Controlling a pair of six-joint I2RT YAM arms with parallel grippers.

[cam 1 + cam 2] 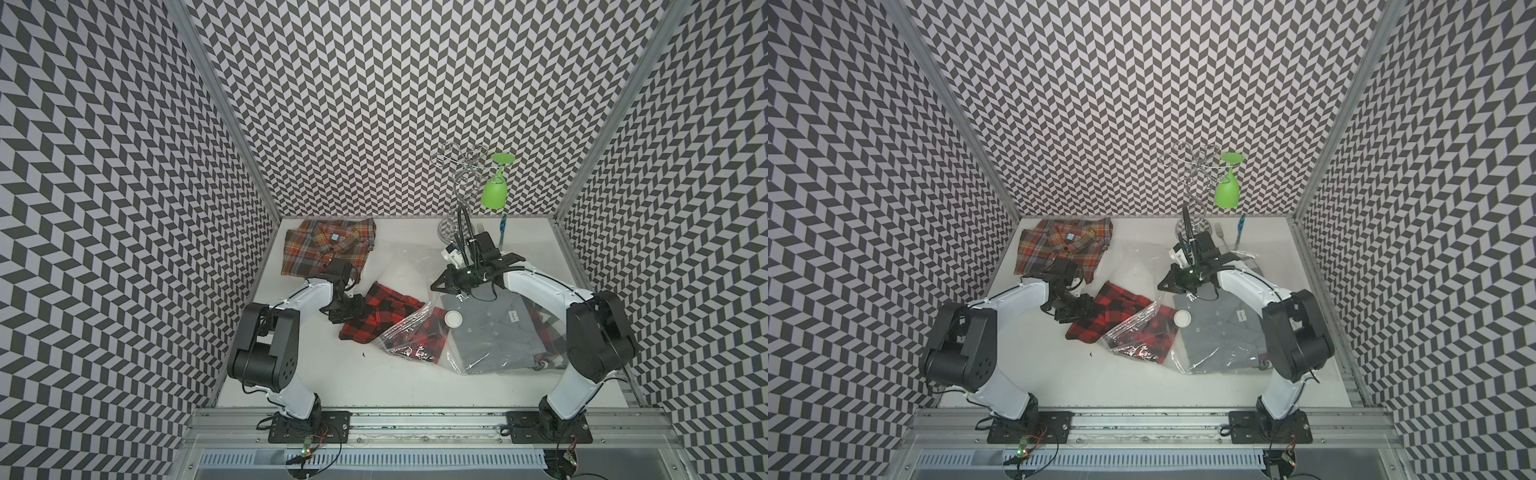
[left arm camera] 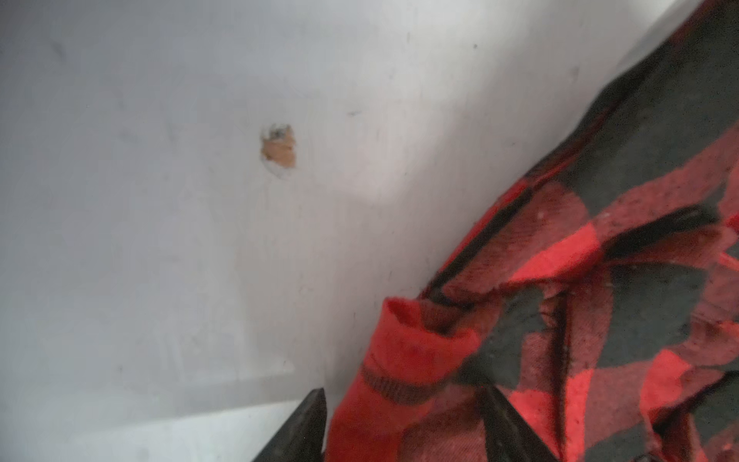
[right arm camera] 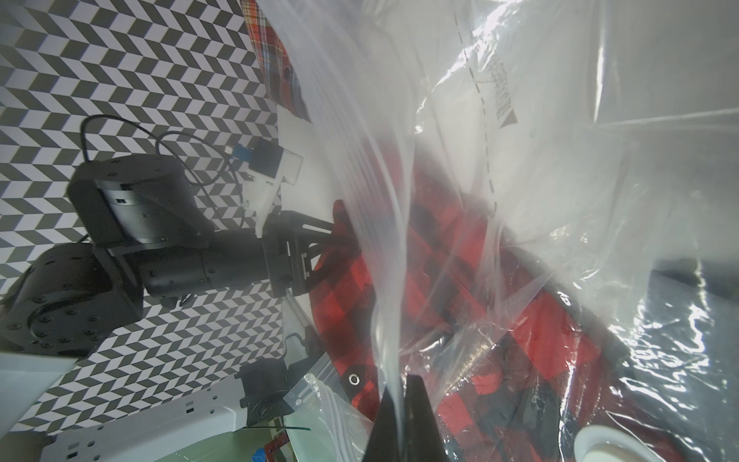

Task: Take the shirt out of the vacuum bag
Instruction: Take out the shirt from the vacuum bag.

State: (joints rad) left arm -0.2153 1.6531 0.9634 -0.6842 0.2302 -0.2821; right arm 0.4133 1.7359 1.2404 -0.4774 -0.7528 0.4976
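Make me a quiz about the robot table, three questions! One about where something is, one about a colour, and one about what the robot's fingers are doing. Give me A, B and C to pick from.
1. The right fingers are:
A. wide open
B. shut on nothing
C. shut on the bag

2. The glass hanging on the rack is:
A. green
B. blue
C. yellow

3. The orange shirt lies:
A. in the bag
B. at the table's far left corner
C. on the rack

Answers:
1 C: the right wrist view shows clear film pinched between them.
2 A: it is bright green in both top views.
3 B: it lies flat there, outside the bag.
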